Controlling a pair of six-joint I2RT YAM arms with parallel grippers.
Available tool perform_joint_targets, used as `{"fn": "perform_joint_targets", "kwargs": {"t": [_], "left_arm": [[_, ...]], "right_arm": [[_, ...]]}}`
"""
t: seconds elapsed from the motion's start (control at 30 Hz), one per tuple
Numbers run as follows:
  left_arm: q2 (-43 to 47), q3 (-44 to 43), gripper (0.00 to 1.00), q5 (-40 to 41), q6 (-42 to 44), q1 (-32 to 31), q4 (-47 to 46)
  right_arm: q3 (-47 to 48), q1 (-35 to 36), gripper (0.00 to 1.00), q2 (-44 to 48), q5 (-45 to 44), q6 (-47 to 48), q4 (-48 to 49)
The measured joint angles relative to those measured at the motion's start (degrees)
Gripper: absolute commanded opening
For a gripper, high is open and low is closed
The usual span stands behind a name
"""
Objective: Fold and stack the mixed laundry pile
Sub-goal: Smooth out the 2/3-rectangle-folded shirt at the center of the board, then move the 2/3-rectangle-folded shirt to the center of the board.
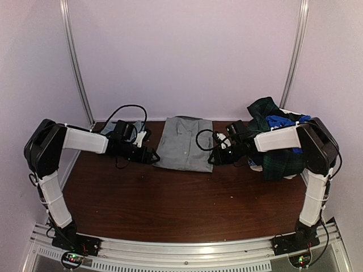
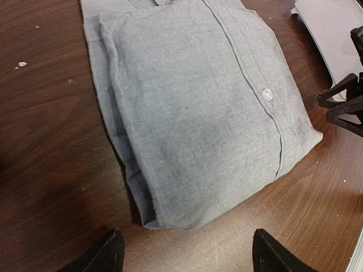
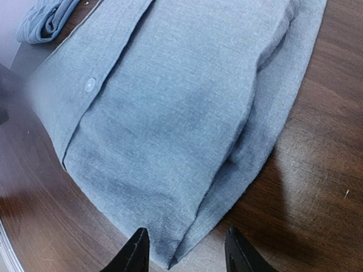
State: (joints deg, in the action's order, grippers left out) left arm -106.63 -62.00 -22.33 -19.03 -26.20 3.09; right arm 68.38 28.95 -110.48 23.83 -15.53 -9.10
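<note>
A folded grey button shirt [image 1: 184, 143] lies flat at the middle back of the table. It fills the left wrist view [image 2: 198, 107] and the right wrist view [image 3: 170, 113]. My left gripper [image 1: 154, 156] is open at the shirt's left near corner, fingertips [image 2: 108, 252] wide apart just short of the cloth. My right gripper [image 1: 211, 157] is open at the right near corner, and the shirt's corner lies between its fingertips [image 3: 136, 252]. The mixed laundry pile [image 1: 273, 139], dark plaid with blue and white pieces, sits at the back right behind the right arm.
A small folded blue-grey garment [image 1: 110, 129] lies at the back left behind the left arm, and shows in the right wrist view [image 3: 48, 20]. The right gripper's black fingers [image 2: 346, 105] show at the right edge of the left wrist view. The table is dark brown wood [image 1: 181, 198].
</note>
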Motion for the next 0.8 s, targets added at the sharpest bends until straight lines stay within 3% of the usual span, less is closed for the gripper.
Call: {"fn": "perform_joint_targets", "kwargs": {"t": [0.07,0.23,0.4,0.57,0.7,0.8], "left_arm": [[-1.7,0.0,0.72,-2.6,-0.2,0.0,-2.7],[-6.3,-1.3,0.64,-5.9,-0.3,-0.4,-6.3],[-12.5,-6.5,0.30,-7.5,0.1,-1.2,-7.5],[-13.2,-7.6,0.09,-7.2,0.5,-3.2,-7.1],[-9.6,-1.7,0.00,-5.8,-1.8,-7.0,-8.5],[-4.0,5.7,0.03,-4.4,-4.7,-9.6,-9.1]], "right_arm": [[0.5,-0.4,0.54,-1.0,0.7,-0.6,0.0],[1.2,-1.1,0.55,-3.9,2.4,-1.6,0.6],[3.6,-1.6,0.47,-6.1,4.2,-2.1,1.2],[7.1,-2.0,0.41,-9.2,6.9,-1.6,1.7],[7.1,-2.1,0.38,-9.7,8.8,-0.4,2.2],[3.6,-1.4,0.38,-7.9,10.5,0.3,3.8]]}}
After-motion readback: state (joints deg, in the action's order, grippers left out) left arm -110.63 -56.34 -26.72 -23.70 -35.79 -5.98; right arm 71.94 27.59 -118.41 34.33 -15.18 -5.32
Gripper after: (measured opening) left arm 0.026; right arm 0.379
